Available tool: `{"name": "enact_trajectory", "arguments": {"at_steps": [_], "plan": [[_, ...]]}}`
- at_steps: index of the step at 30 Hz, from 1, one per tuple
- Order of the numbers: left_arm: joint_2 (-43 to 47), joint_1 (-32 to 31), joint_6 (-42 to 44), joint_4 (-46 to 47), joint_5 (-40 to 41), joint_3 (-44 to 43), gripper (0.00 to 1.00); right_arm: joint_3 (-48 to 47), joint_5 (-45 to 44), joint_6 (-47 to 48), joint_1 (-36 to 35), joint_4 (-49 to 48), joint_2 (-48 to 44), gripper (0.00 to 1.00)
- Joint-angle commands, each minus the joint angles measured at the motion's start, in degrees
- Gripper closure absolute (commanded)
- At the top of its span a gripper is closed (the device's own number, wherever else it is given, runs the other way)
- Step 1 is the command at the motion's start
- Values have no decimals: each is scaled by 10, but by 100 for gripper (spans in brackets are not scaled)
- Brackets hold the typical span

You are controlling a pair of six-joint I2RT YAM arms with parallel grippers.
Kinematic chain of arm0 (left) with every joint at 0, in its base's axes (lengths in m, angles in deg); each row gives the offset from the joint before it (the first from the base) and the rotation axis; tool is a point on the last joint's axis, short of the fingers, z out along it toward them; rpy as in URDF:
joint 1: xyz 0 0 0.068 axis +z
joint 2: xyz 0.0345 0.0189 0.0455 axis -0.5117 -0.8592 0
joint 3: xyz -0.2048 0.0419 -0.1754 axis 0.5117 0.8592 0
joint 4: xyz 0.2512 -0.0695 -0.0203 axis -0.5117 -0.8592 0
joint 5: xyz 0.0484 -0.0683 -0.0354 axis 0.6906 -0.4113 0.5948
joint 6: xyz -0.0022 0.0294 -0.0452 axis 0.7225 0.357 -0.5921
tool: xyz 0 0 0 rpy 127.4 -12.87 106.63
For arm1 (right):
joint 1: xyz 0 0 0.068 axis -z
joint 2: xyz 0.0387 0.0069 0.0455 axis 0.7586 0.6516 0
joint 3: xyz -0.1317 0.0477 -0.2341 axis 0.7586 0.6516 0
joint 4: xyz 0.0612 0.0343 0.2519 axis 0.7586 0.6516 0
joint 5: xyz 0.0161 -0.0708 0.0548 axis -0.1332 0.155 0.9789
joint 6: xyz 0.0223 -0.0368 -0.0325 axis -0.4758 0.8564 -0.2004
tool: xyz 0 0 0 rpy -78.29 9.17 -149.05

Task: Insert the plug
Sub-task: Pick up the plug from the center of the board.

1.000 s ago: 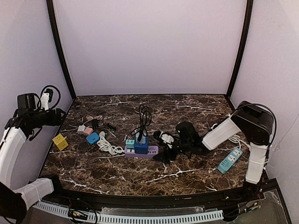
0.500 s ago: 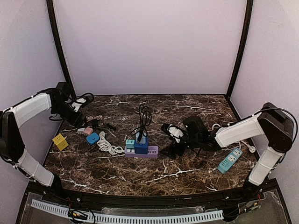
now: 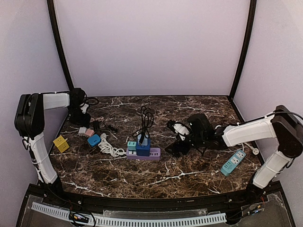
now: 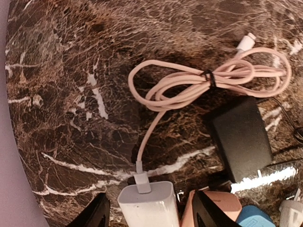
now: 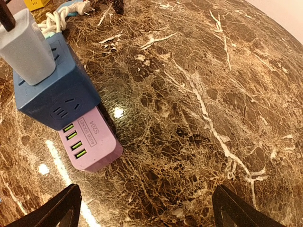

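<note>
A white charger plug (image 4: pixel 147 205) with a pink cable (image 4: pixel 208 82) stands on the marble at the back left, also seen from above (image 3: pixel 83 129). My left gripper (image 4: pixel 151 215) straddles it, jaws open with a small gap on each side. In the top view the left gripper (image 3: pixel 80 123) hangs just over that cluster. A purple power strip (image 3: pixel 143 153) at mid-table carries a blue cube socket (image 5: pixel 52 90) with a white adapter (image 5: pixel 23 45) plugged into it. My right gripper (image 5: pixel 149 213) stands wide open and empty over bare marble just right of the purple power strip (image 5: pixel 90 142).
Beside the plug sit a pink adapter (image 4: pixel 215 213), a black adapter (image 4: pixel 241 137) and a blue adapter (image 3: pixel 93 140). A yellow cube (image 3: pixel 60 143) lies at the left edge, a coiled white cord (image 3: pixel 110 149) beside the strip, a black cable (image 3: pixel 147 116) behind it, a teal strip (image 3: pixel 233 162) right.
The left arm swung in from the left wall and came down over the white charger plug, its jaws narrowing. The right gripper drew back slightly to the right of the strip.
</note>
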Motion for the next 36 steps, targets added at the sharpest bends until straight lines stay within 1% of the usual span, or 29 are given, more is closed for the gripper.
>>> {"name": "enact_trajectory", "arguments": {"at_steps": [1, 4, 15, 17, 19, 20, 21, 22, 24, 27, 31, 32, 33, 36], "plan": [[-20, 11, -103, 17, 39, 7, 41, 4, -11, -31, 0, 10, -33, 4], [-22, 17, -114, 22, 41, 16, 44, 10, -10, -44, -5, 10, -41, 4], [7, 45, -124, 10, -17, 66, 44, -3, -23, -47, -27, 17, -34, 4], [9, 46, -122, 6, -26, 74, 46, -4, -23, -47, -28, 17, -33, 4], [9, 46, -118, 11, -29, 81, 57, -6, -23, -47, -28, 17, -32, 4], [9, 47, -116, 13, -31, 82, 68, -6, -23, -47, -29, 18, -33, 4], [9, 46, -114, 12, -32, 80, 75, -7, -23, -47, -29, 20, -35, 4], [11, 47, -112, 7, -35, 79, 88, -7, -25, -47, -29, 21, -37, 4], [20, 46, -106, -8, -40, 70, 97, -8, -31, -50, -28, 26, -48, 4], [49, 46, -86, -26, -40, 53, 99, -9, -57, -61, -29, 34, -74, 4], [137, 43, -31, -17, -26, 39, 99, -17, -94, -76, -28, 45, -125, 2], [174, 40, -19, -14, -26, 37, 99, -21, -100, -82, -29, 51, -139, 2], [192, 35, 12, -9, -27, 32, 99, -26, -106, -88, -29, 56, -157, 1], [292, -13, 85, -9, -46, 23, 99, -53, -108, -111, -29, 82, -199, 1]]}}
